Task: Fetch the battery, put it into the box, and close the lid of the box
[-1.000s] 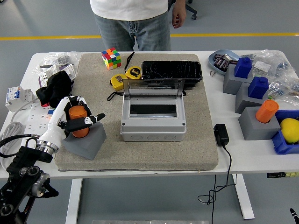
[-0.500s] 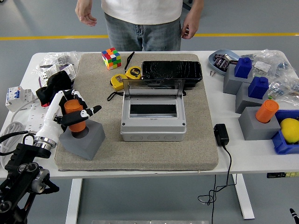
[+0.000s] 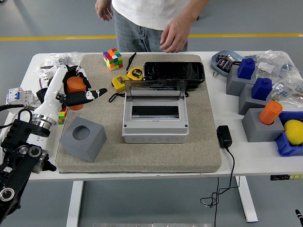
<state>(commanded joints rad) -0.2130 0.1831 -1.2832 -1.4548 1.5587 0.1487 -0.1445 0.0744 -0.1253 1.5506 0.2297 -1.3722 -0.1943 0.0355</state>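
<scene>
The person (image 3: 156, 19) at the far side is cut off above the waist by the top of the frame, one hand (image 3: 174, 35) hanging loose over the table's far edge, and only a fingertip of the robot's right hand is in sight, at the bottom right corner. The left hand (image 3: 71, 92) partly covers the orange battery (image 3: 75, 87): only its top and one side show between the white and black fingers (image 3: 90, 94), which are curled around it and gripping it. The battery is a stubby cylinder held in the air over the left part of the beige mat (image 3: 94, 71), above and beyond the grey block (image 3: 84, 138), whose round socket stands open. Its long axis looks roughly upright, perhaps leaning a little, though the fingers hide too much to be sure. The grey box (image 3: 155, 116) sits in the middle of the mat with its lid (image 3: 155, 89) raised at the far side, a dark window showing in its inner panel. Behind it lies a black case (image 3: 173, 72), with a yellow tape measure (image 3: 127, 79) and a colour cube (image 3: 112, 58) to its left. Any print on the tape measure is too small to read, and I can make out no other writing. At the right, a second orange cylinder (image 3: 271, 112) stands in a grey holder on the white table (image 3: 255, 156).
</scene>
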